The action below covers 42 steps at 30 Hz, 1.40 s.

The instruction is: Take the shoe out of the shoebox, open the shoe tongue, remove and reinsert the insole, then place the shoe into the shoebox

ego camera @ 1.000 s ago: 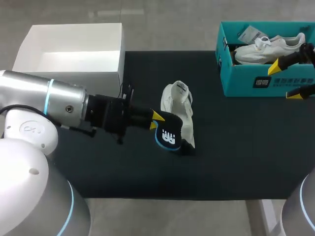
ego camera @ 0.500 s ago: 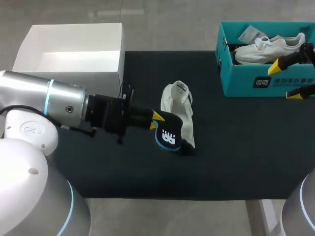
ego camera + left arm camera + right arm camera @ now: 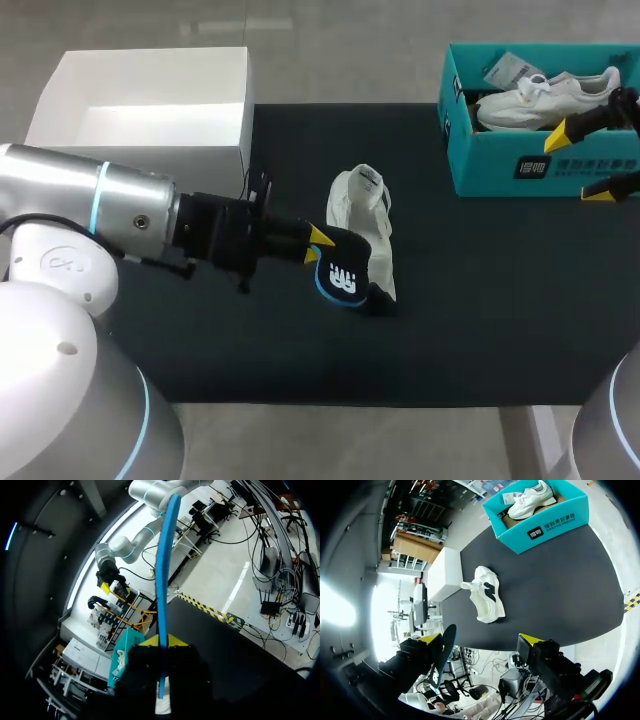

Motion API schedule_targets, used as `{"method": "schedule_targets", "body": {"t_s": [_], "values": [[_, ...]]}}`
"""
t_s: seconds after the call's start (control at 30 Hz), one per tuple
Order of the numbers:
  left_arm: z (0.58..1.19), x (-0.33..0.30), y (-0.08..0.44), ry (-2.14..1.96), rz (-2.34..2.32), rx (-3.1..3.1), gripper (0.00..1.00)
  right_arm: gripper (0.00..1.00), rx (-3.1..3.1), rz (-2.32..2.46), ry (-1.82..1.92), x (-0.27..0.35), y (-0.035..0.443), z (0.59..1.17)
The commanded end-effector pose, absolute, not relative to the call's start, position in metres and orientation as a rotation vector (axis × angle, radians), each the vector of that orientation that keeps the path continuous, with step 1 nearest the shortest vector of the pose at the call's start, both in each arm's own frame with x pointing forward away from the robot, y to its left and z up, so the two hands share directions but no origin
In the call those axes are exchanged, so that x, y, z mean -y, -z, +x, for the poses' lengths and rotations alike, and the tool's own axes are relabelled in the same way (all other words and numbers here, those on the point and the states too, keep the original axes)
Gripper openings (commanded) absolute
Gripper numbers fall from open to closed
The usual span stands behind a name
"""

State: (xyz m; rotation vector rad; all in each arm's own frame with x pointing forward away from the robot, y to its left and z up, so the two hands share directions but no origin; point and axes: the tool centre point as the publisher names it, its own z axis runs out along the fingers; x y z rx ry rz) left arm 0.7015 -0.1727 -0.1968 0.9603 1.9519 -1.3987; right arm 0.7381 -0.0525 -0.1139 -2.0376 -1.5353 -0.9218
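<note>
Nothing has shifted over the interval. Left gripper [image 3: 318, 243] stays clamped on the insole [image 3: 342, 272] at the white shoe's [image 3: 365, 215] near end; reinsertion judged pending. Right gripper [image 3: 590, 160] stands open beside the teal shoebox [image 3: 500, 165].

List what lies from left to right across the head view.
White box → left end effector, holding the insole → white shoe → teal shoebox.
</note>
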Motion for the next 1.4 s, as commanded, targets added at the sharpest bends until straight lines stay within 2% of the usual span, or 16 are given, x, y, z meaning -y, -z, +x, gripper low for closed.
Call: {"method": "schedule_targets", "body": {"t_s": [0.03,0.7,1.4], "values": [[0.702,0.178,0.208,1.41,0.95,-1.959,0.0,1.0,1.535,-2.039,0.918,0.051,0.114,0.739],[0.748,0.181,0.254,1.444,1.038,-1.903,0.0,1.0,1.535,-2.039,0.918,0.051,0.114,0.739],[0.756,0.194,0.267,1.44,1.03,-1.879,0.0,1.0,1.535,-2.039,0.918,0.051,0.114,0.739]]}}
